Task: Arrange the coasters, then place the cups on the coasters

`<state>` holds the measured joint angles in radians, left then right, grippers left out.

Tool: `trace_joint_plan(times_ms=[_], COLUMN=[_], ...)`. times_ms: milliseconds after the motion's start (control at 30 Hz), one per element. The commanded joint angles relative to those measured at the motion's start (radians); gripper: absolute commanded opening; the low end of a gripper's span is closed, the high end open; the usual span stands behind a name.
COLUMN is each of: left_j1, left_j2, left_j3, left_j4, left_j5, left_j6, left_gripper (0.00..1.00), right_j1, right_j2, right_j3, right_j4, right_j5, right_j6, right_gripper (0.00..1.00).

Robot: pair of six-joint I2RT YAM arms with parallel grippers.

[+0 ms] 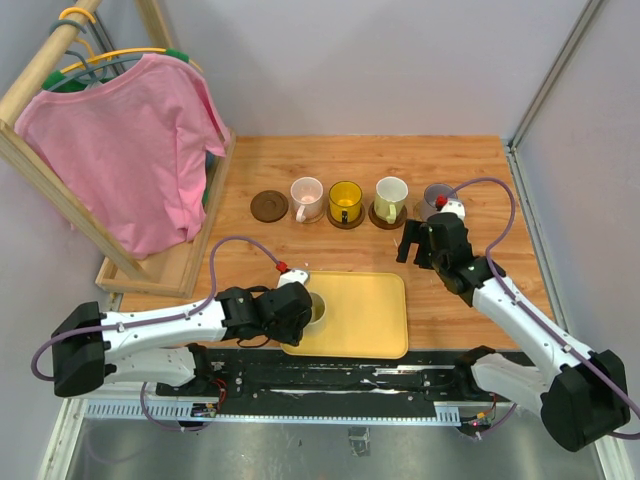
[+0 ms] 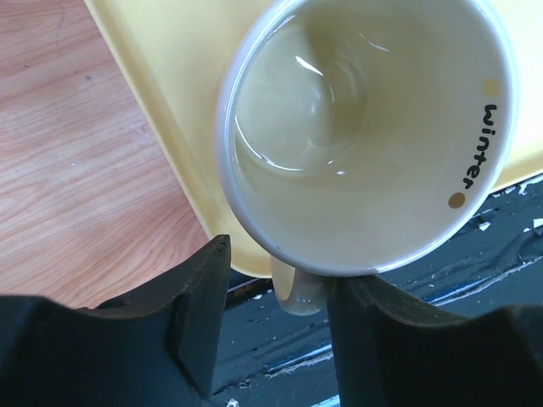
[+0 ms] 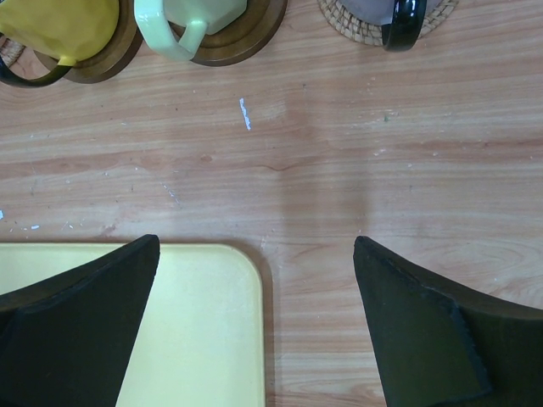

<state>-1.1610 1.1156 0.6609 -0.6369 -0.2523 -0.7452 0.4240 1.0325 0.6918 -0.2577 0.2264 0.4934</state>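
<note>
Cream cup (image 2: 365,127) sits on the tray (image 1: 365,320)
Your left tool (image 2: 280,275) straddles its handle (image 2: 297,297), half-closed, not clamped, mostly hiding it from above. Right tool (image 3: 256,243) stands wide over tabletop (image 3: 339,170).

Two white-shelled robot arms, the left arm (image 1: 150,325) and the right arm (image 1: 520,310), carry bulky black joint housings (image 1: 585,395), a small red cap (image 1: 440,201) near each wrist and a looping grey-purple cable (image 1: 236,239). Wedge-shaped matte black fingers (image 3: 424,331) tip the right gripper (image 3: 256,242).
</note>
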Motion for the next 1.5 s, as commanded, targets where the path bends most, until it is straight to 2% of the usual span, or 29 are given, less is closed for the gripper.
trace_joint_plan(times_ms=[0, 167, 300, 433, 533, 633, 967, 1333, 1467], left_j1=[-0.003, -0.004, -0.003, -0.004, -0.003, -0.003, -0.003, -0.003, 0.04], left_j2=[0.013, 0.03, 0.028, 0.03, 0.029, 0.017, -0.025, -0.001, 0.013], left_j3=[-0.004, -0.013, -0.019, -0.026, -0.031, -0.034, 0.032, 0.136, 0.157], left_j4=[0.024, 0.059, 0.088, 0.103, 0.116, 0.135, 0.157, 0.121, 0.106], left_j5=[-0.053, -0.048, -0.047, -0.058, -0.061, -0.072, -0.196, -0.353, -0.384], left_j6=[0.003, 0.022, 0.035, 0.037, 0.042, 0.048, 0.096, 0.133, 0.149], left_gripper=[0.52, 0.5, 0.35, 0.25, 0.11, 0.06, 0.05, 0.06, 0.07], right_j1=[-0.011, -0.011, -0.011, -0.011, -0.011, -0.011, -0.011, -0.011, -0.011], right_j2=[0.002, 0.002, 0.003, 0.003, 0.004, 0.002, -0.02, -0.033, -0.03], right_j3=[0.008, 0.009, 0.006, 0.001, -0.001, -0.002, -0.01, -0.018, -0.017], right_j4=[0.017, 0.019, 0.019, 0.022, 0.024, 0.025, 0.025, 0.026, 0.033], right_j5=[-0.016, -0.018, -0.017, -0.019, -0.021, -0.02, 0.005, 0.028, 0.027], right_j6=[0.007, 0.004, 0.004, 0.006, 0.006, 0.005, -0.011, -0.023, -0.029], right_gripper=[0.98, 0.98, 0.98, 0.98, 0.98, 0.98, 0.98, 0.98, 0.98])
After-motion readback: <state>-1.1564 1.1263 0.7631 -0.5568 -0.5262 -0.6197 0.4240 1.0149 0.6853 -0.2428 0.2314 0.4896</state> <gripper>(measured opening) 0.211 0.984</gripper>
